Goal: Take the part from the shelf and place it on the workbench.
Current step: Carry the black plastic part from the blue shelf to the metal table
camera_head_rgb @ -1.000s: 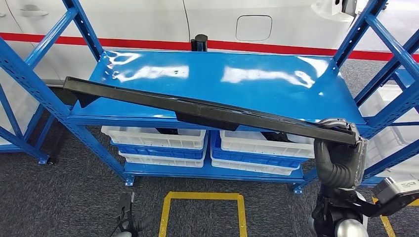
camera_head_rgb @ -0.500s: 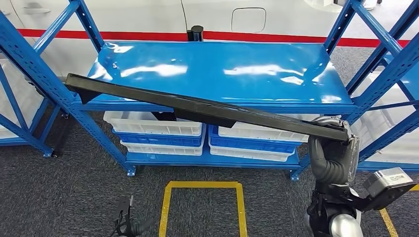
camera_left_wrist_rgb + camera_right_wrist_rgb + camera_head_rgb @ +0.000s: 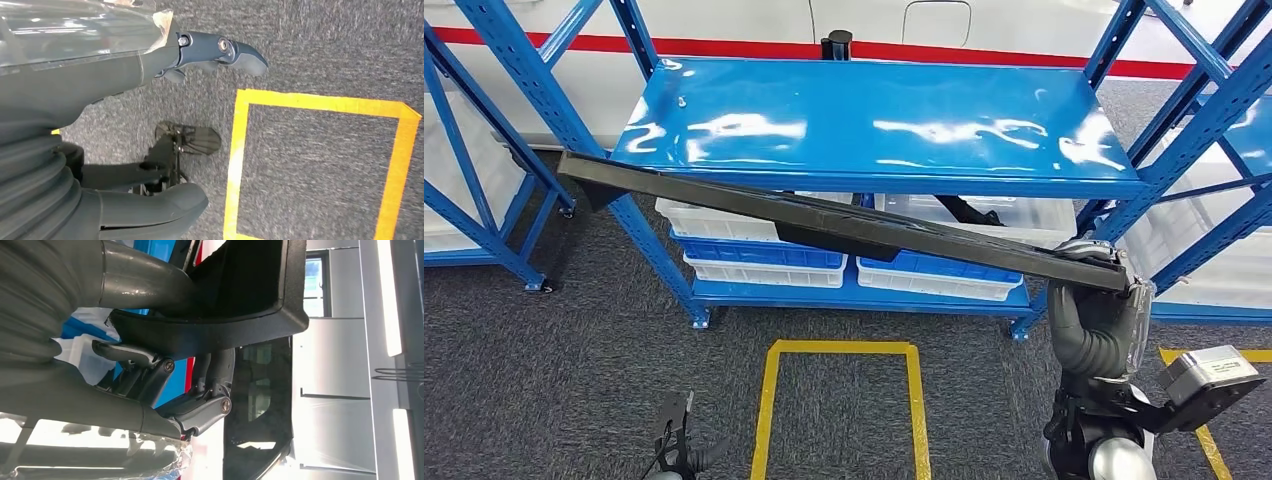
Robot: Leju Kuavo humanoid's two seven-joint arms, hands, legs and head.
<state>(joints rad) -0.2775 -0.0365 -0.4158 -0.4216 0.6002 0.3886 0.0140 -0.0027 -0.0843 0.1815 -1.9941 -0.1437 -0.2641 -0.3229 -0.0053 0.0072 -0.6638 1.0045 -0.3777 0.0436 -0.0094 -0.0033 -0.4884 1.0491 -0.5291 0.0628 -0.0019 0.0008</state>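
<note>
part point(image 3: 844, 225) before shelf point(image 3: 874, 125) | bins point(image 3: 754, 265) under shelf

The head view looks from high on the robot, forward and down, onto the blue shelf point(image 3: 879, 115) beyond the right hand point(image 3: 1096, 318) and the carpet with the yellow floor marking point(image 3: 839, 400) near the left hand point(image 3: 676, 455). The left wrist view sits close behind the left hand point(image 3: 150, 65) and faces the floor; it shares the yellow floor marking point(image 3: 320, 160) with the head view. The right wrist view sits very near the right hand point(image 3: 165, 385), facing forward past the long black part point(image 3: 240, 305); it shares that part point(image 3: 844, 225) with the head view.
</note>
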